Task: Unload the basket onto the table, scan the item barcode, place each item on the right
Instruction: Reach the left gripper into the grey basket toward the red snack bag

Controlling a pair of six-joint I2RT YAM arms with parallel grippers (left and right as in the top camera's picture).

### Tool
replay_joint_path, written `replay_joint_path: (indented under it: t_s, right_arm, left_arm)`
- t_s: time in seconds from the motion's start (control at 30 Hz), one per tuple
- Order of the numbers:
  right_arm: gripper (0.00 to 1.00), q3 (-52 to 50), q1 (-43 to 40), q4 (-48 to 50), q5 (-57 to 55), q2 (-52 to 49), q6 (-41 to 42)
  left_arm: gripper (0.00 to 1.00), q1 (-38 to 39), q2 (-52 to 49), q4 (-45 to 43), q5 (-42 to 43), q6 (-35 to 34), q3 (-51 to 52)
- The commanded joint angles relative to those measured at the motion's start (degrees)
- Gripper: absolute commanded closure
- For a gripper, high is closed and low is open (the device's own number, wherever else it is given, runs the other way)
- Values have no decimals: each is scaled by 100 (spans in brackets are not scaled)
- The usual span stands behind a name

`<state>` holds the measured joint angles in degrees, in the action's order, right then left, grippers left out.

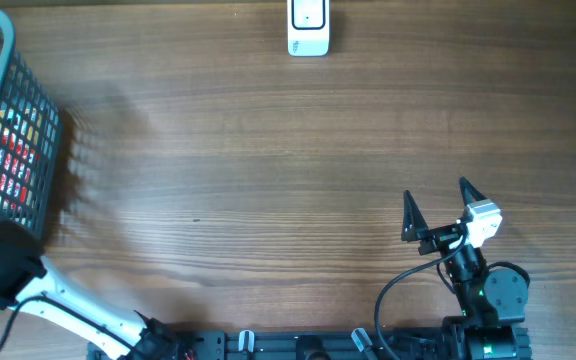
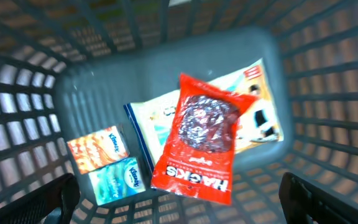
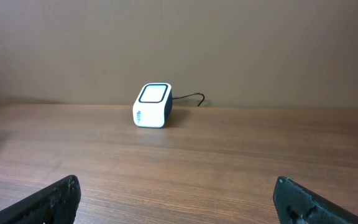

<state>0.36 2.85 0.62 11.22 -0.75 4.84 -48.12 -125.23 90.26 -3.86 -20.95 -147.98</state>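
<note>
- Left gripper [image 2: 179, 202] spread wide, empty; packet [image 2: 197, 140] lies ahead, between its fingers.
- Looks light, crinkly, slippery: pinch its sealed edge.
- Right gripper [image 1: 436, 192] gaping, empty.

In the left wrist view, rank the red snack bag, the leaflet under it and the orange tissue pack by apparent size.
Largest: leaflet, partly covered yet showing on both sides.
Next: red snack bag, on top, so slightly nearer.
Smallest: orange tissue pack.
</note>
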Motion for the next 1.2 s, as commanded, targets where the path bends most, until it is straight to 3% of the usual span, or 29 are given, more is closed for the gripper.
replay_joint_path:
  t_s: [0.0,0.1,0.57,1.17]
  right_arm:
    - [0,-7,20,13,-94,48,-35]
    - [0,-7,20,13,-92,48,-33]
    - [0,-7,20,13,-92,48,-33]
    - [0,-7,20,13,-92,48,-33]
  left_arm:
    - [0,-15,-269,-44,723,138,205]
    - [0,31,-555,-48,874,409,262]
    - [0,37,-1504,216,898,426,299]
    - [0,37,-1532,-560,898,426,1615]
